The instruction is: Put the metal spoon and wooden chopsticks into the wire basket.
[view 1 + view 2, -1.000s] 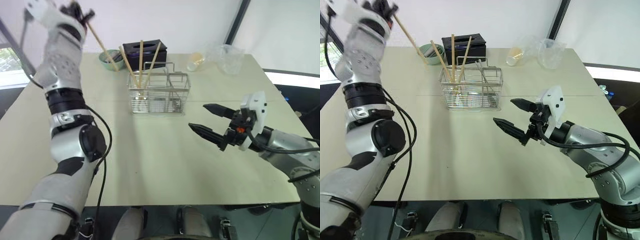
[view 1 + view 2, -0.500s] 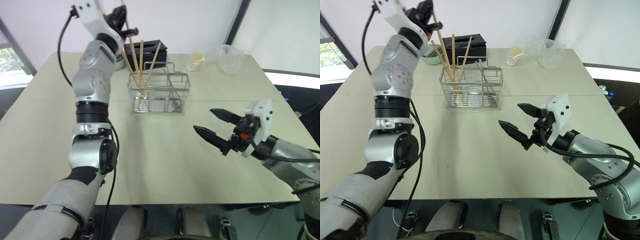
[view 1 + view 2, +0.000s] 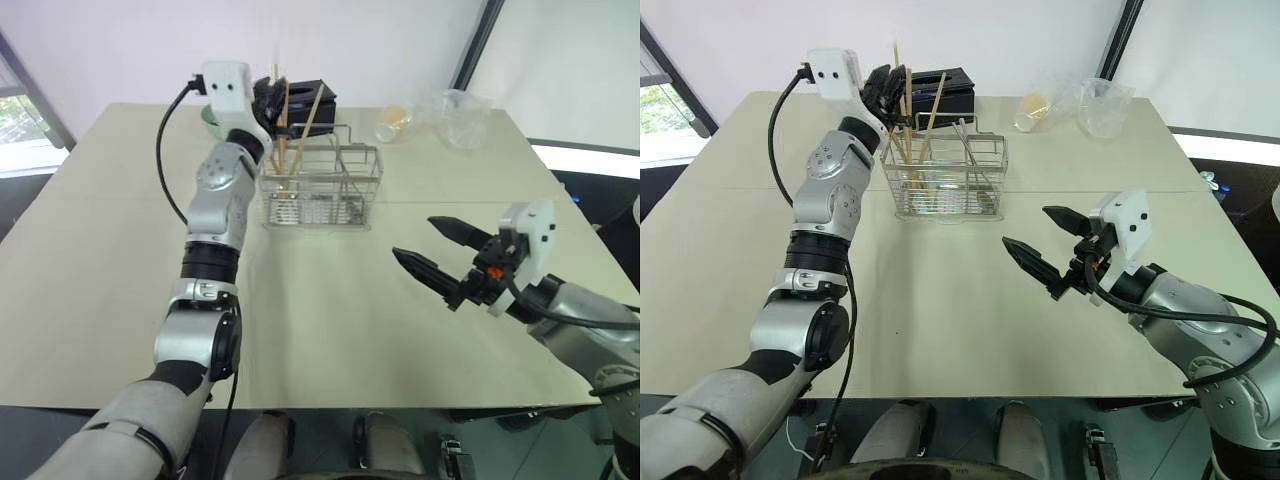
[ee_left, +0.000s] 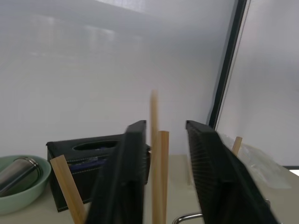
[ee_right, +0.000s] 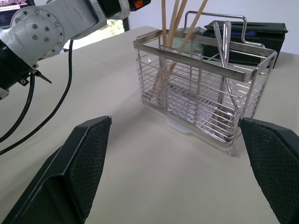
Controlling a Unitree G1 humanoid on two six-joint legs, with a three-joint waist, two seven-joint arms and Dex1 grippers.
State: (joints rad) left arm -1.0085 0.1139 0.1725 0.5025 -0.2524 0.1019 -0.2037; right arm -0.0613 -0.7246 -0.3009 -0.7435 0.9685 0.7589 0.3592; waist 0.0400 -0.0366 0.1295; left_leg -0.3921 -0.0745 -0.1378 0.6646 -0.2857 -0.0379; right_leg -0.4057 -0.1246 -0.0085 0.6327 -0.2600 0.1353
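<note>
Now, step: release of the last wooden chopsticks into the wire basket.
Left tool: raised over the basket's left compartment; jaws parted in the left wrist view, stick tops standing between them, no visible clamp.
Right tool: spread wide, empty, above the table, well apart from the basket.
Metal spoon: upright in a compartment away from the sticks.
Chopsticks: leaning in the compartment just below the left tool.
Next move, judged: straight lift of the left tool, clear of the stick tops, without tipping the basket.
</note>
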